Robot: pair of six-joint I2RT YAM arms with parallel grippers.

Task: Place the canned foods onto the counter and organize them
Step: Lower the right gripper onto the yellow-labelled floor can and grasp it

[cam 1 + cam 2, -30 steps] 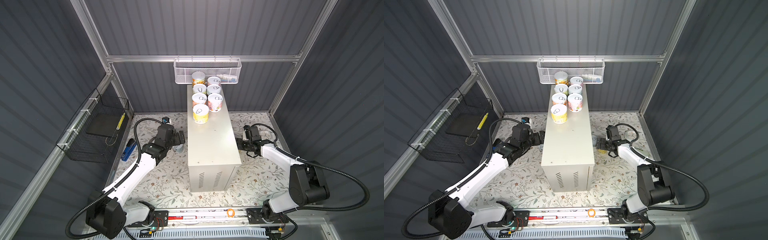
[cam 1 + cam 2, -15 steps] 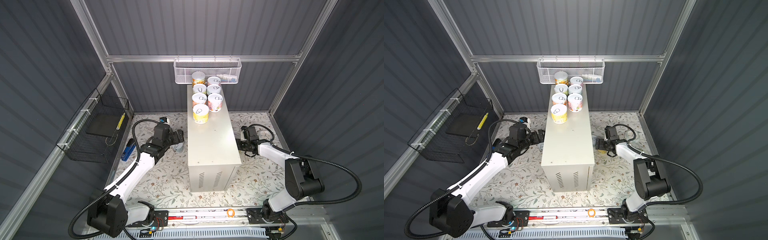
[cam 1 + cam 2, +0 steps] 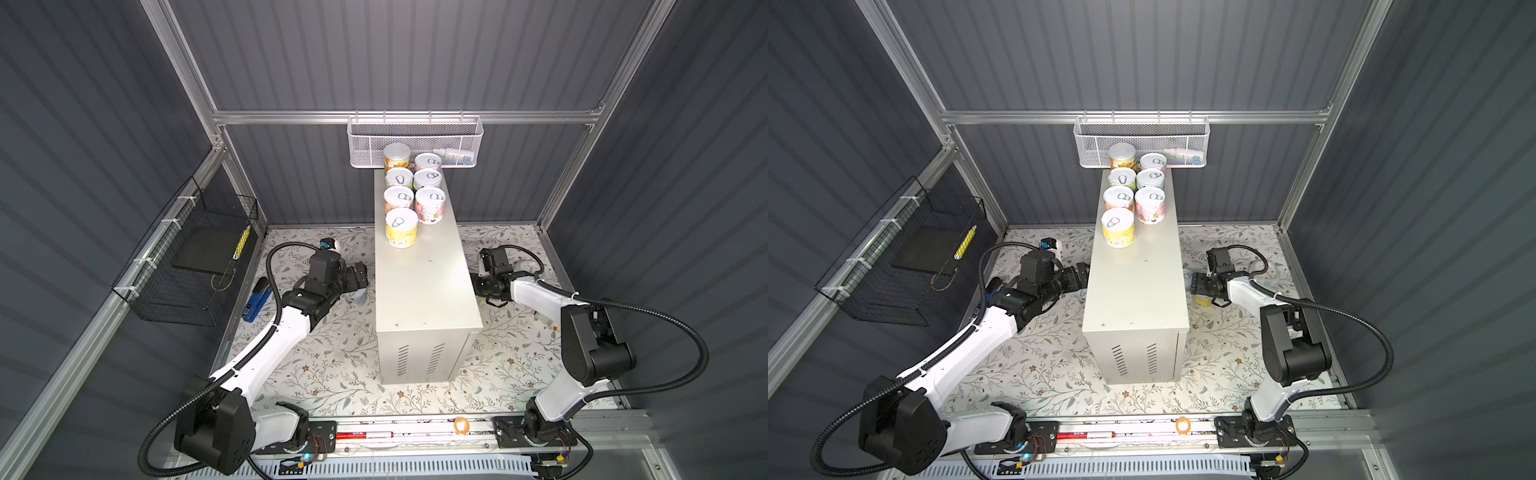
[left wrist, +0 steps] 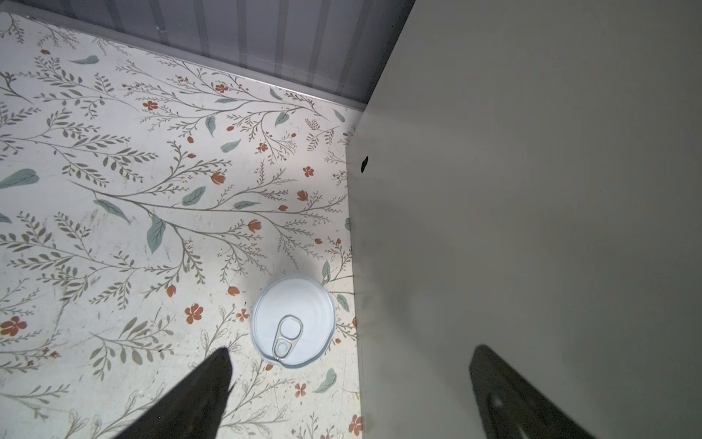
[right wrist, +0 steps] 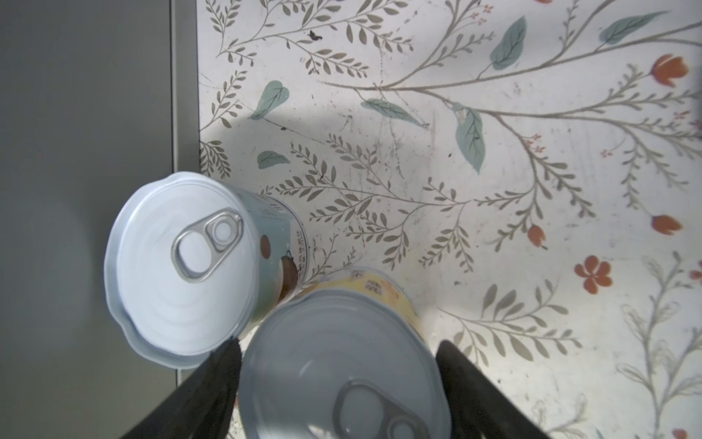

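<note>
Where the canned foods (image 3: 430,203) are: seven stand upright in two rows at the far end of the counter (image 3: 428,291); I count three more down on the floral surface (image 3: 332,365).
Left gripper (image 4: 352,349): jaws wide apart and holding nothing, above a silver-lidded tin (image 4: 292,321) that stands just beside the counter's side wall.
Right gripper (image 5: 337,344): its fingers (image 5: 224,380) stand either side of the yellow tin (image 5: 342,365); I cannot tell whether they press on it.
Neighbour: the teal-white tin (image 5: 186,266) stands close against the yellow one, with one finger in the narrow gap between them.
Handling: I judge these tins stiff, with some heft if full, and their paper labels smooth enough to slip under a weak squeeze.
Where I'd hold: across the round wall at about mid-height, pads flat on the label, never by the lid rim or pull-tab.
Watch for: little finger room on the counter side of the left tin.
</note>
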